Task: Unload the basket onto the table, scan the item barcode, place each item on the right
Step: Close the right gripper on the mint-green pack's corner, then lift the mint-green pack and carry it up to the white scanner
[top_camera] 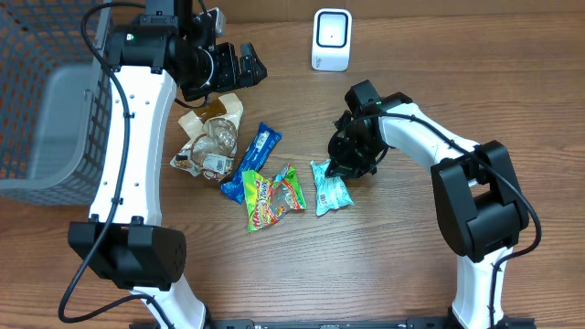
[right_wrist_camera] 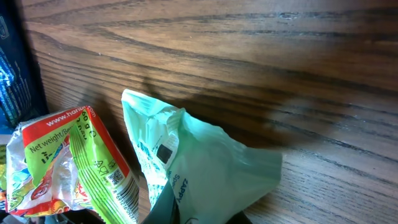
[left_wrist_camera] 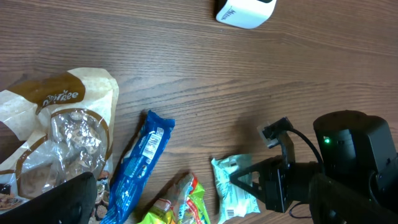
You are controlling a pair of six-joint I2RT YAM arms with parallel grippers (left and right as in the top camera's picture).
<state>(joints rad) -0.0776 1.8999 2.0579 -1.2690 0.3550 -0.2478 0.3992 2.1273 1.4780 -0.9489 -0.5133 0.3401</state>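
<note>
A mint-green snack packet (top_camera: 330, 187) lies right of the middle of the wooden table, and my right gripper (top_camera: 340, 167) is shut on its upper corner. In the right wrist view the packet (right_wrist_camera: 211, 162) bunches up between the dark fingers at the bottom edge. The left wrist view shows a small barcode (left_wrist_camera: 228, 213) near the packet's lower end. A white scanner (top_camera: 331, 39) stands at the back of the table. My left gripper (top_camera: 239, 64) hangs open above the back left, holding nothing.
A blue bar wrapper (top_camera: 251, 162), a green and red candy packet (top_camera: 272, 196) and a brown-and-white clear bag (top_camera: 212, 137) lie left of the mint packet. A grey mesh basket (top_camera: 37, 100) stands at the far left.
</note>
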